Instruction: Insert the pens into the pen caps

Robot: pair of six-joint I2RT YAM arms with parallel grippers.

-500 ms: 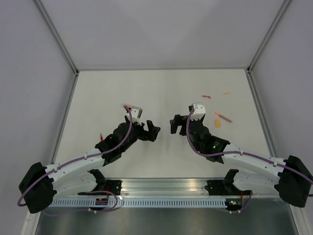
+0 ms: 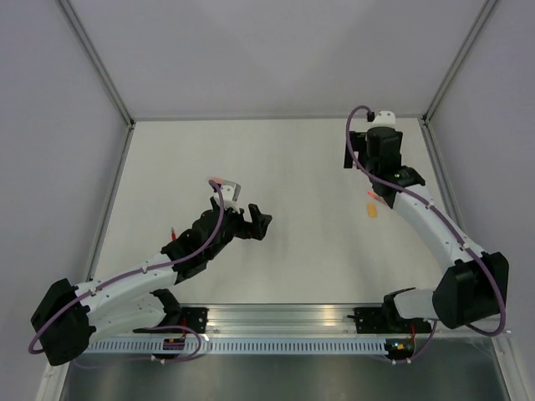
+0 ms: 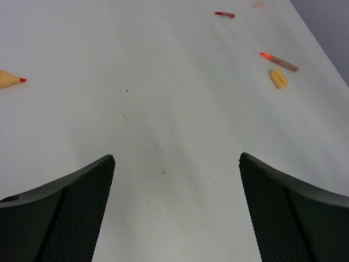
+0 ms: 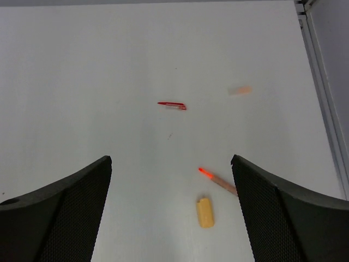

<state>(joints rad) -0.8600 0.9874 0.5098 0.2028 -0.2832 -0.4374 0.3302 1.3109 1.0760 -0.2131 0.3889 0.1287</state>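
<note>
Black left gripper [image 3: 177, 213] and right gripper [image 4: 172, 218] both gape wide, empty.
The right one hovers far right over a stubby orange cap [image 4: 204, 212] just beside a red-tipped tan pen [image 4: 218, 181].

The left arm [image 2: 142, 271] lies low and bent across the near left, elbow close to its base. The left hand [image 2: 261, 219] points right toward the middle, jaws spread wide and gripping nothing. The right arm [image 2: 426, 217] stretches long from the near edge toward the far right corner with its wrist raised. The right hand [image 2: 349, 150] faces left, jaws likewise parted and empty. In both wrist views, the dark mesh-textured fingers [image 3: 65, 213] [image 4: 60, 213] stand well apart at the lower corners.
</note>
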